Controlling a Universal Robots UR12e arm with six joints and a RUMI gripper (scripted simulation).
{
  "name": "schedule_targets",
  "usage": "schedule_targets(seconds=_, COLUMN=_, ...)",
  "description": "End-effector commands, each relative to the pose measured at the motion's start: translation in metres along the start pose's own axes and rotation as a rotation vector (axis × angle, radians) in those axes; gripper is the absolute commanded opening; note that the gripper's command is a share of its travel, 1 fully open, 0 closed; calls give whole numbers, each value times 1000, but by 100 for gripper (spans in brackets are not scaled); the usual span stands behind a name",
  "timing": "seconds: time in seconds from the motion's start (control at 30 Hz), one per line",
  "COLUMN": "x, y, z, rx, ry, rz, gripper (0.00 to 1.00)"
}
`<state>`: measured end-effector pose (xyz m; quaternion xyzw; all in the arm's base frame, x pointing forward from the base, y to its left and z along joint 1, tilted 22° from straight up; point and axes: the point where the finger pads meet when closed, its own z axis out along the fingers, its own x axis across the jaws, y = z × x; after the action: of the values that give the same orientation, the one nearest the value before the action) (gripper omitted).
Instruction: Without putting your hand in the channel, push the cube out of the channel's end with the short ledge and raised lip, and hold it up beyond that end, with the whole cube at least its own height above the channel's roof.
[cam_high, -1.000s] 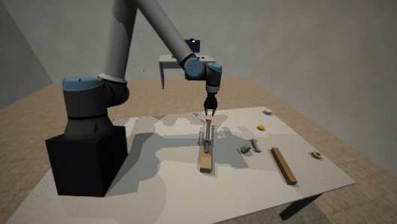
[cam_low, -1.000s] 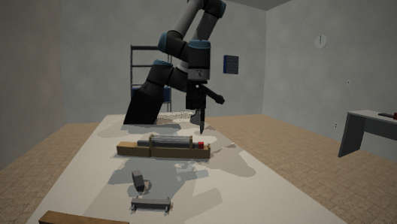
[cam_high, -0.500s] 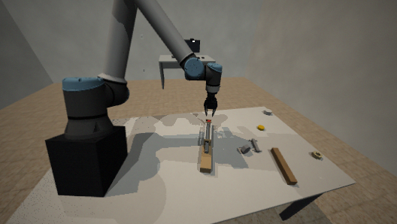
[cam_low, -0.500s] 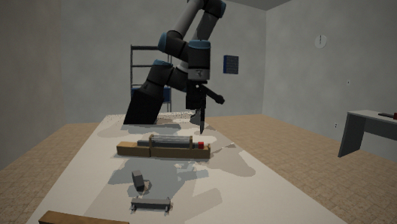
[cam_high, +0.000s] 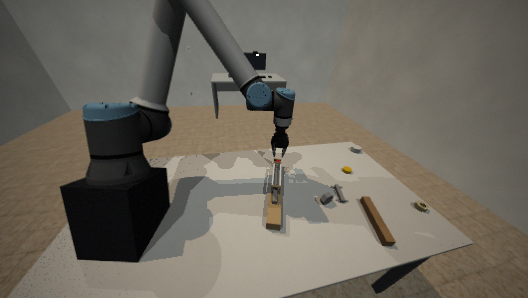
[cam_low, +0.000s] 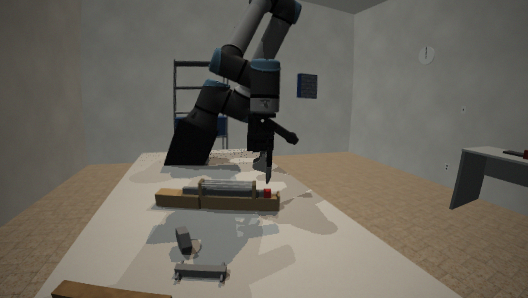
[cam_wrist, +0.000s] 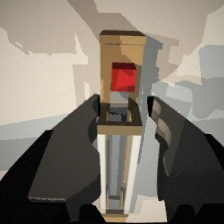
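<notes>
Overhead, the arm reaches out from its black pedestal (cam_high: 112, 220) (cam_low: 186, 145), wrist turned straight down, gripper (cam_high: 279, 154) (cam_low: 268, 181) (cam_wrist: 123, 97) above the channel's (cam_high: 276, 172) (cam_low: 227, 185) (cam_wrist: 120, 129) lipped end, toward the tabletop's (cam_high: 240, 260) (cam_low: 300, 250) far edge in the top view. Fingers parted, nothing between them. Cube (cam_high: 277, 161) (cam_low: 267, 193) (cam_wrist: 123, 78): red, squarish, sitting on the short wooden ledge (cam_low: 274, 201) (cam_wrist: 111, 52), outside the roofed part, short of the raised lip (cam_low: 278, 195) (cam_wrist: 123, 39). A grey bar (cam_low: 190, 191) (cam_wrist: 116, 165) lies along the channel.

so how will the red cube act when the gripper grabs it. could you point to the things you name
The red cube (cam_low: 267, 193) (cam_wrist: 123, 79) looks rigid, so it probably won't squash. Its flat base suggests sliding over rolling. Flat sides should give the gripper (cam_high: 279, 156) (cam_low: 268, 182) (cam_wrist: 123, 97) a decent hold.
</notes>
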<state>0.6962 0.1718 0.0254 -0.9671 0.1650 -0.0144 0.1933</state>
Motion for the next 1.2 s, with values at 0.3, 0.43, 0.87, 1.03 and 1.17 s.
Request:
schedule_targets(seconds=0.3, x=2, y=0, z=28, rx=0, ry=1, rz=0, gripper=25)
schedule_targets(seconds=0.43, x=2, y=0, z=36, rx=0, ry=1, rz=0, gripper=25)
schedule_targets(seconds=0.87, x=2, y=0, z=50, rx=0, ry=1, rz=0, gripper=25)
schedule_targets(seconds=1.03, x=2, y=0, z=50, rx=0, ry=1, rz=0, gripper=25)
schedule_targets(seconds=1.17, x=2, y=0, z=50, rx=0, ry=1, rz=0, gripper=25)
